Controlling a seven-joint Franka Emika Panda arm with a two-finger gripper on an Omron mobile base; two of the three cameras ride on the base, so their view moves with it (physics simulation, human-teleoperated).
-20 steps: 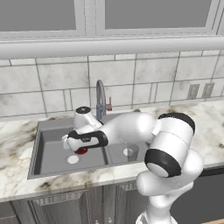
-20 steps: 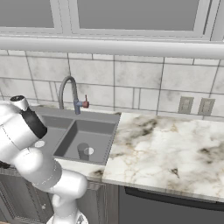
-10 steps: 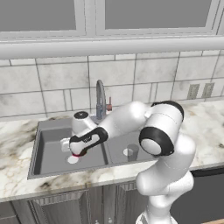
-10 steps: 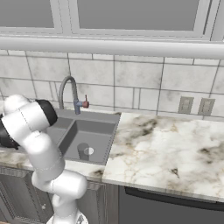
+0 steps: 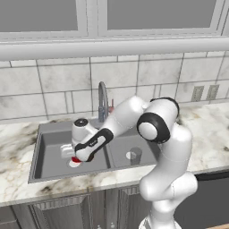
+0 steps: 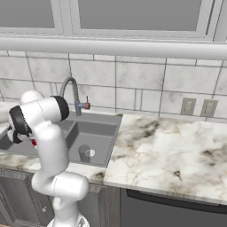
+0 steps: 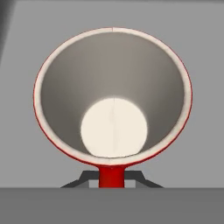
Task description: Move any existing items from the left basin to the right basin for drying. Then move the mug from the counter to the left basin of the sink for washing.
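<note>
The grey cup already stands in the right basin. The gripper, jaws pinching the red mug, holds it low inside the left basin, unreleased.

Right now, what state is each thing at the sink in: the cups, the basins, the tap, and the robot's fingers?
Red mug: upright, empty, held by its handle low in the left basin.
Grey cup: upright in the right basin, beside the drain.
Left basin: dry, holds the mug.
Right basin: dry, holds the grey cup.
Faucet: no water running.
Fingers: shut on the mug's handle.
</note>
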